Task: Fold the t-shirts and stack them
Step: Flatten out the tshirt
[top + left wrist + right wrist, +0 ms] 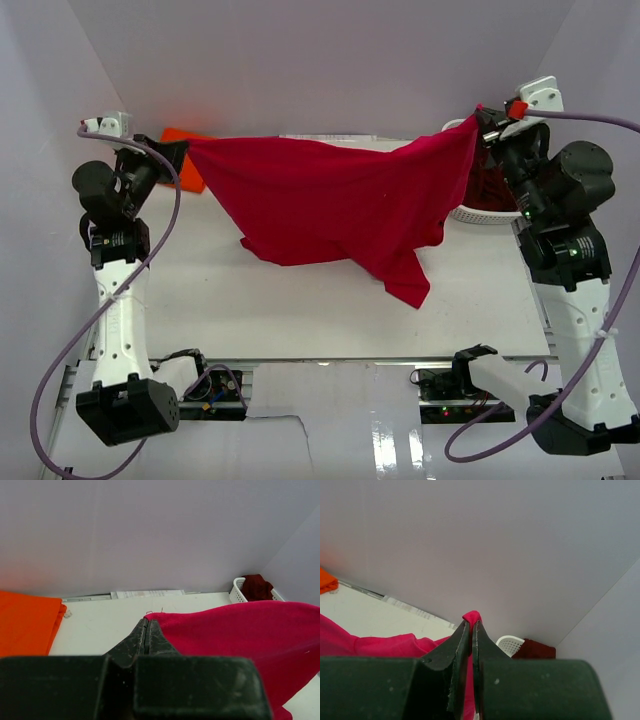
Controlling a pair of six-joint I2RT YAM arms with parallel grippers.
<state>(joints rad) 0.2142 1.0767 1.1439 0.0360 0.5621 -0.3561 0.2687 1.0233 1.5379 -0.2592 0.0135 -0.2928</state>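
Red t-shirt (330, 210): hangs spread in the air between the two arms, over the far half of the table (300, 310). Its lower edge sags, and the lowest corner dangles right of centre; contact with the table cannot be judged.

Left gripper (146, 622): jaws pressed together on the shirt's upper left corner.

Right gripper (471, 622): jaws clamped on the upper right corner, with a nub of cloth poking above the tips.

Orange t-shirt (27, 622): flat at far left.

Maroon t-shirt (257, 586): inside the white basket (237, 591), far right.
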